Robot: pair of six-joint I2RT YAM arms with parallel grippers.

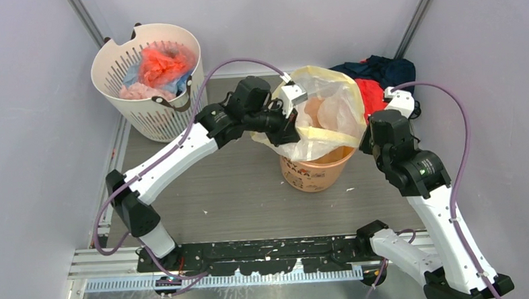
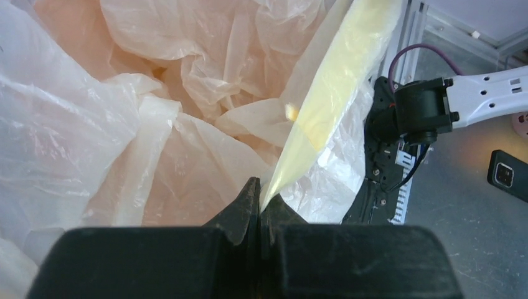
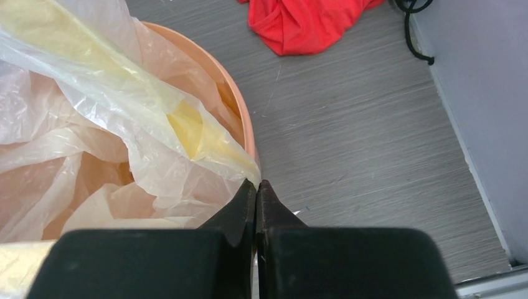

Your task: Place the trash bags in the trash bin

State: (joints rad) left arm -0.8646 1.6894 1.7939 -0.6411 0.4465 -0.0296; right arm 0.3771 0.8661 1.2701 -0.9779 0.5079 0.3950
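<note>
The pale-yellow translucent trash bag (image 1: 327, 113) is spread open over the orange trash bin (image 1: 313, 171), its body hanging inside. My left gripper (image 1: 289, 125) is shut on the bag's left rim; the left wrist view shows the yellow edge (image 2: 330, 106) pinched between the fingertips. My right gripper (image 1: 367, 135) is shut on the bag's right rim, at the bin's edge (image 3: 240, 112); the right wrist view shows the film (image 3: 155, 124) running into the closed jaws.
A white slotted basket (image 1: 121, 95) with red, pink and blue bundles stands at the back left. A red and navy cloth heap (image 1: 376, 77) lies behind the bin, also in the right wrist view (image 3: 305, 22). Grey walls enclose both sides.
</note>
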